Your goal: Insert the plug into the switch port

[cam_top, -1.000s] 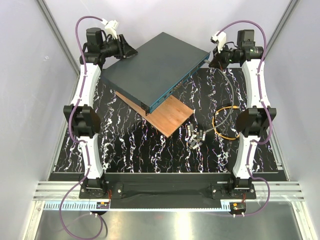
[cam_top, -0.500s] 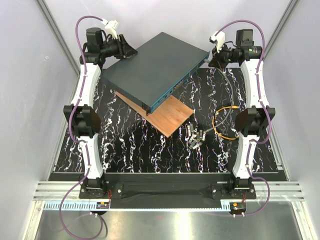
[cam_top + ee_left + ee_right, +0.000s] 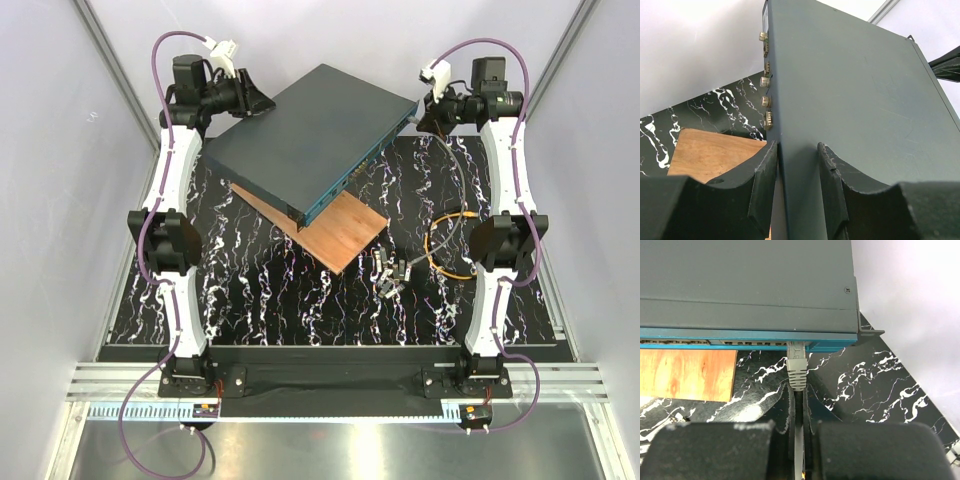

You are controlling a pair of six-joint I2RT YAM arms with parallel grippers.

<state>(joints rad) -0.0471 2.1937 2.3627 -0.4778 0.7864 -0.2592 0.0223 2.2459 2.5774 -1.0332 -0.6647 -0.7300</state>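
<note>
The plug (image 3: 796,365) sits nose-in at the switch port (image 3: 796,345), over the mat's (image 3: 865,385) far right corner. It is light with a brittle latch, so hold just behind its boot. Your right gripper (image 3: 798,392) is pinched nearly closed on the limp cable (image 3: 798,440) there. Your left gripper (image 3: 796,147), part open, clamps the switch's (image 3: 855,100) far left edge.

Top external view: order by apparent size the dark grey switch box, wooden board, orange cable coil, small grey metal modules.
Largest first:
dark grey switch box
wooden board, partly hidden beneath it
orange cable coil
small grey metal modules
</note>
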